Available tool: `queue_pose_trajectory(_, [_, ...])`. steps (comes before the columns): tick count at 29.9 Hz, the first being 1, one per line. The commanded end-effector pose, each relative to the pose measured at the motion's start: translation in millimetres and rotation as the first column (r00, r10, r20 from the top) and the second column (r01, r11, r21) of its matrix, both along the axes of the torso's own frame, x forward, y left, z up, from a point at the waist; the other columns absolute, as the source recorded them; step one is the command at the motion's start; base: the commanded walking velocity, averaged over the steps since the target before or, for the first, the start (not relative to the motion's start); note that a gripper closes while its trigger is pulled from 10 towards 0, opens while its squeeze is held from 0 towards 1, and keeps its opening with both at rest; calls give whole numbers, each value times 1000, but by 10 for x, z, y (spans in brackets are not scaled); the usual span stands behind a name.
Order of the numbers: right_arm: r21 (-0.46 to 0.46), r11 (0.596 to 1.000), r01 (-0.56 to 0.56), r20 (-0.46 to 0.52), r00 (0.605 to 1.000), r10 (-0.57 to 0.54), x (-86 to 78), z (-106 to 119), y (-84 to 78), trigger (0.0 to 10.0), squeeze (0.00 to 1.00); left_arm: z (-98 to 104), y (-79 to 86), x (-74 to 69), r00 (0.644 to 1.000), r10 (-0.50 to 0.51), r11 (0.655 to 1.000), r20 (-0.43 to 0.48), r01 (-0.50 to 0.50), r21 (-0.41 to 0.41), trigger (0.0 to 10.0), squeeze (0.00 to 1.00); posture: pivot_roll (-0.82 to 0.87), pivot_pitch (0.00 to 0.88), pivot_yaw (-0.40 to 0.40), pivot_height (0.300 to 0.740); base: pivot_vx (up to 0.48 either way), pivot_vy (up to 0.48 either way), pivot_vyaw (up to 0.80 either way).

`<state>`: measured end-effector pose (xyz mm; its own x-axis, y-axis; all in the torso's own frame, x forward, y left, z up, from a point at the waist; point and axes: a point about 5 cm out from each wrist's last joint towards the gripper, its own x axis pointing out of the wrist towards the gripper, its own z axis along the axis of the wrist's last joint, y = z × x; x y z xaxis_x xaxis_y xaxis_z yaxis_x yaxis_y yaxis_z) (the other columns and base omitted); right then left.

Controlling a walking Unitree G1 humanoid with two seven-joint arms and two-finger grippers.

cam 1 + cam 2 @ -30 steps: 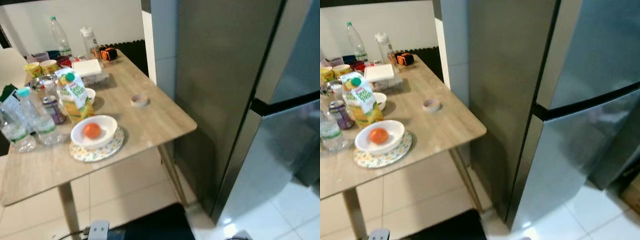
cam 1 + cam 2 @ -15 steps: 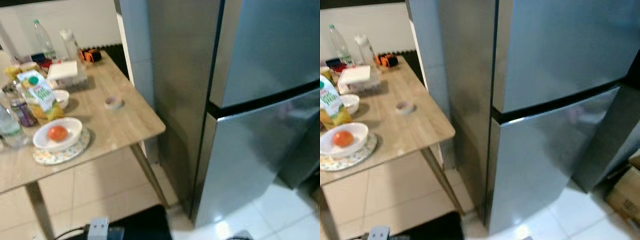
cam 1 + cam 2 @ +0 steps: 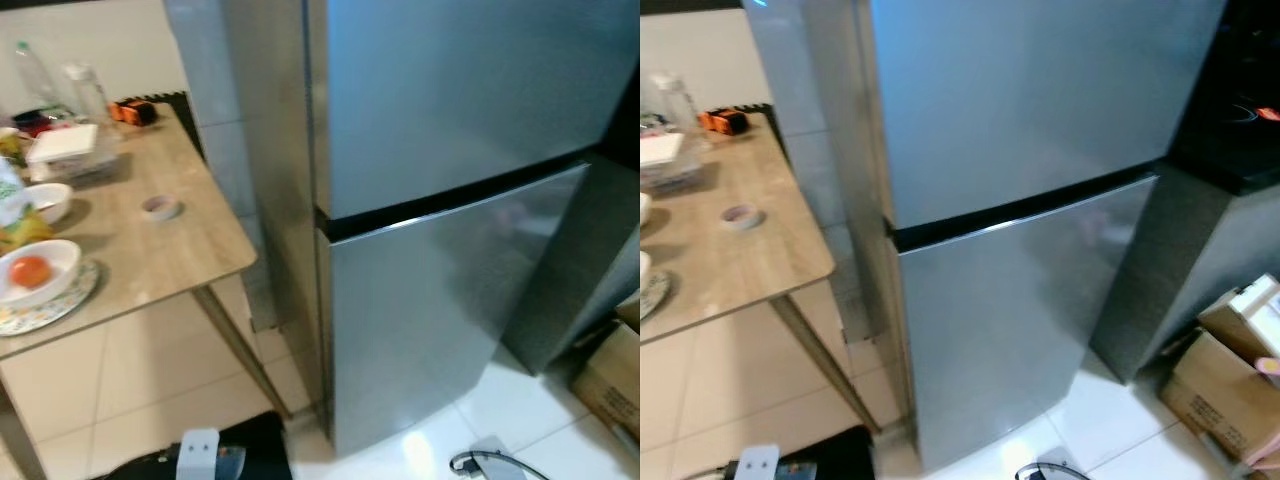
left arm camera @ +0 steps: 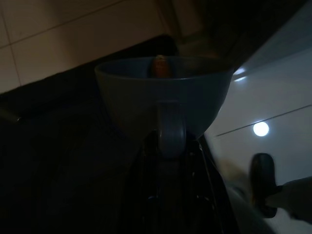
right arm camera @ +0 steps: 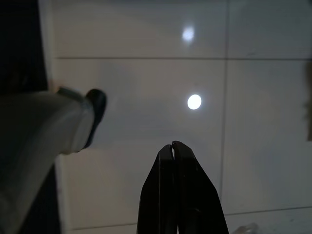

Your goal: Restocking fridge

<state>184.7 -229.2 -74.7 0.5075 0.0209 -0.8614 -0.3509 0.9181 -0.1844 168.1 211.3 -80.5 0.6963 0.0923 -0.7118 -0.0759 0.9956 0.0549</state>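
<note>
A tall steel fridge stands straight ahead, both doors closed, with a dark seam between the upper and lower door. In the dim left wrist view my left gripper is shut on the handle of a blue cup, held low over the floor. A small orange-brown thing peeks over the cup's rim. My right gripper hangs shut and empty above white floor tiles. On the wooden table to the left, a white bowl holds an orange fruit.
The table also carries a tape roll, a clear lidded box, bottles and a juice carton. Its leg slants close to the fridge's side. Cardboard boxes sit on the floor at the right, under a dark counter.
The whole picture has slid left: the camera has turned right, putting the fridge in the centre and the table at the left edge. Boxes and counter have come into view.
</note>
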Motion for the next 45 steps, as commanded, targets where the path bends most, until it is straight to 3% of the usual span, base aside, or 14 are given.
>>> queue_pose_trajectory(1, [30, 1000, -4, 31, 1000, 3, 60, 24, 48, 10000, 0, 39, 40, 55, 1000, -2, 1000, 28, 1, 28, 10000, 0, -117, 0, 20, 740, 0, 0, 0])
queue_pose_trajectory(5, [224, 974, -23, 226, 974, -29, 521, 357, 49, 10000, 0, 214, 73, 331, 989, -5, 994, 151, -12, 109, 10000, 0, -120, 0, 13, 740, 0, 0, 0])
queue_pose_trajectory(7, [233, 972, -27, 233, 972, -29, 537, 372, 49, 10000, 0, 221, 75, 340, 988, -3, 994, 156, -14, 111, 10000, 0, -120, 0, 13, 740, 0, 0, 0])
queue_pose_trajectory(10, [527, 830, -180, 346, 938, -16, 862, 740, 122, 10000, 0, 356, 71, 519, 969, -32, 987, 244, -7, 160, 10000, 0, -121, 0, 15, 740, 0, 0, 0])
queue_pose_trajectory(13, [630, 654, -419, 473, 875, 105, 1049, 1113, 160, 10000, 78, 440, 72, 615, 954, -52, 979, 295, -10, 203, 10000, 0, -119, 0, 15, 740, 0, 0, 0])
queue_pose_trajectory(15, [647, 596, -476, 501, 854, 139, 1072, 1202, 170, 10000, 78, 454, 74, 629, 951, -52, 977, 303, -14, 211, 10000, 0, -119, 0, 15, 740, 0, 0, 0])
queue_pose_trajectory(16, [666, 518, -537, 531, 829, 176, 1095, 1312, 183, 10000, 686, 469, 76, 645, 949, -51, 975, 312, -20, 220, 10000, 0, -119, 0, 15, 740, 0, 0, 0])
queue_pose_trajectory(17, [674, 454, -583, 559, 804, 201, 1116, 1415, 197, 10000, 1000, 478, 79, 653, 947, -49, 974, 318, -24, 223, 10000, 0, -115, 0, 15, 740, 0, 0, 0])
queue_pose_trajectory(19, [658, 356, -664, 630, 744, 223, 1173, 1626, 237, 10000, 1000, 486, 80, 658, 944, -47, 973, 326, -31, 229, 10000, 0, -113, 0, 10, 740, 0, 0, 0])
queue_pose_trajectory(21, [658, 356, -664, 630, 744, 223, 1173, 1626, 237, 10000, 1000, 486, 80, 658, 944, -47, 973, 326, -31, 229, 10000, 0, -113, 0, 10, 740, 0, 0, 0])
queue_pose_trajectory(25, [582, 264, -769, 775, 623, 107, 1356, 2026, 331, 10000, 1000, 474, 37, 649, 943, -53, 974, 329, -24, 224, 10000, 0, -106, 0, 5, 740, 0, 0, 0])
queue_pose_trajectory(38, [551, 364, -751, 780, 619, 95, 1451, 2069, 400, 10000, 1000, 384, -5, 544, 956, -63, 977, 285, 0, 214, 10000, 0, -95, 0, 3, 740, 0, 0, 0])
queue_pose_trajectory(39, [563, 344, -751, 782, 619, 73, 1465, 2103, 426, 10000, 0, 384, -7, 544, 956, -66, 977, 285, 3, 214, 10000, 0, -95, 0, 3, 740, 0, 0, 0])
queue_pose_trajectory(45, [548, 217, -808, 811, 577, 98, 1452, 2238, 562, 10000, 0, 379, -9, 541, 957, -66, 977, 281, 5, 214, 10000, 0, -83, 0, -6, 740, 0, 0, 396])
